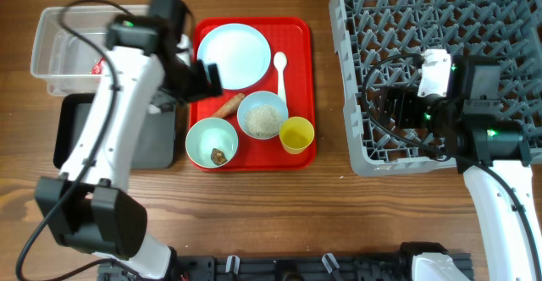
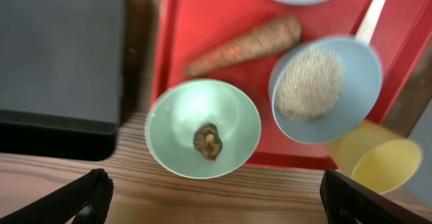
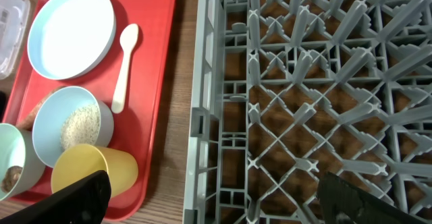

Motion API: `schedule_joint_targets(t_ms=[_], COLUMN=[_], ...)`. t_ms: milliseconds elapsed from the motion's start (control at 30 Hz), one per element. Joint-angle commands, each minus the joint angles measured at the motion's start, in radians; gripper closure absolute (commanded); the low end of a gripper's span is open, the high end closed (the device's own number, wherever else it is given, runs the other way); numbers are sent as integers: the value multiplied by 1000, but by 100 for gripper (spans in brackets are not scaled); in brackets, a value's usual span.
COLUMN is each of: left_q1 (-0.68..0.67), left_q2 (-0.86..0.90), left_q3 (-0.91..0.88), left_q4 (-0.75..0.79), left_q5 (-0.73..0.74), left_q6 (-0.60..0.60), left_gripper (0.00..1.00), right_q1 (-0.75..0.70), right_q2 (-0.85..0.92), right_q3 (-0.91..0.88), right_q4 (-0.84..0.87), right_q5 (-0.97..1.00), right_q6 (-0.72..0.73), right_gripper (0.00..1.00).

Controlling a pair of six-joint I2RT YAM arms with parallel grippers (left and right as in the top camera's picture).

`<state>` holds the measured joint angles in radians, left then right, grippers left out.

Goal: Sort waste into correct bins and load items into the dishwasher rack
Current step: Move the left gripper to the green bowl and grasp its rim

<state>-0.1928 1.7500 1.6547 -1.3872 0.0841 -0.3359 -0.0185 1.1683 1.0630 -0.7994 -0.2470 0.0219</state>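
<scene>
1. The dishwasher rack (image 1: pixel 381 10), right of the red tray (image 1: pixel 301 78), lies under the right gripper (image 3: pixel 216 200), which is spread wide and empty; a low sweep could snag its pegs.
2. The left gripper (image 2: pixel 216 198), also spread and empty, hovers over the mint-green bowl (image 2: pixel 202 126) at the tray's near-left corner; a clumsy pinch could tip it; the brown lump (image 2: pixel 208 142) inside might roll out.
3. No brand, label or writing is readable.

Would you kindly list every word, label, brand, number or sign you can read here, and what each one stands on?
None: no text is readable in any view.
The red tray, pale blue plate, mint-green bowl, yellow cup, white spoon and grey dishwasher rack are plain.
The clear tub and black tray show no label.
</scene>
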Motion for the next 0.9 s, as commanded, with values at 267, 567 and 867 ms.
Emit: schedule_joint_targets(t_ms=[267, 567, 867], left_q1=[-232, -270, -270], left_q2=[-61, -61, -61], left_q3=[-298, -526, -653], left_q4=[189, 417, 579], left_q5=[-18, -23, -22], left_q6=[154, 175, 175], left_gripper=[11, 25, 58], right_q1=[5, 5, 5], right_q2=[8, 8, 8], right_q3=[18, 16, 16], right_q4=[38, 35, 36], right_q5=[-18, -18, -18], right_q6=[8, 8, 8], right_gripper=[0, 0, 0])
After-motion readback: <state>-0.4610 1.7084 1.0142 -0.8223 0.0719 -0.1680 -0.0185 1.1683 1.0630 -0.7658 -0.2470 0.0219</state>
